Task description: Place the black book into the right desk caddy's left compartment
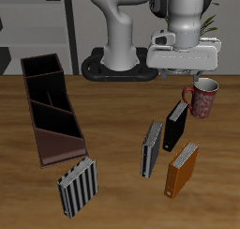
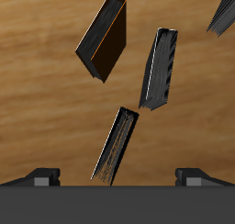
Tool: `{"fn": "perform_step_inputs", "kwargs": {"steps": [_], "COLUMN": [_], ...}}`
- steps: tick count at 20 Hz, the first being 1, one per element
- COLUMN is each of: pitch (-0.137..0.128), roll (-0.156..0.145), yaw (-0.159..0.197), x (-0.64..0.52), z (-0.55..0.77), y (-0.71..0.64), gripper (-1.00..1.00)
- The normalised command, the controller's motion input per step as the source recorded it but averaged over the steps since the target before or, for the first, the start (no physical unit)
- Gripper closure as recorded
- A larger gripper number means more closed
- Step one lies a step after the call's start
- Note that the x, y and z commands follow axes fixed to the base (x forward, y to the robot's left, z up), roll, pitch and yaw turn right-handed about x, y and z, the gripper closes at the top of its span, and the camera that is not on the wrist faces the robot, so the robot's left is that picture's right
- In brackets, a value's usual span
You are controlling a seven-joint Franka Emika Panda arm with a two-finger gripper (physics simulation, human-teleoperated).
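Observation:
The black book stands upright on the table, just in front of the mug; it also shows in the wrist view, between the fingers' line of sight. My gripper hangs above the table a little behind the book, open and empty. In the wrist view the gripper shows both fingertips spread wide apart. The right desk caddy, maroon-brown outside and black inside with dividers, lies far across the table from the gripper.
A red patterned mug stands beside the gripper. An orange book and a striped grey-and-black book stand nearer the front edge. Another striped book stands in front of the caddy.

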Motion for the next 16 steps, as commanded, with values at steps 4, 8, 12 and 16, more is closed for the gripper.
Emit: {"fn": "perform_step_inputs", "kwargs": {"steps": [4, 8, 12, 16], "pitch": [0.026, 0.01, 0.005, 0.002], "roll": [-0.063, -0.009, -0.01, -0.004], "yaw": [-0.027, -0.033, -0.028, -0.025], "x": [0.15, 0.07, 0.04, 0.06], "z": [-0.32, -0.24, -0.24, -0.26], "y": [-0.07, -0.01, 0.02, 0.0], "gripper": [-1.0, -1.0, -1.0, -1.0]}}
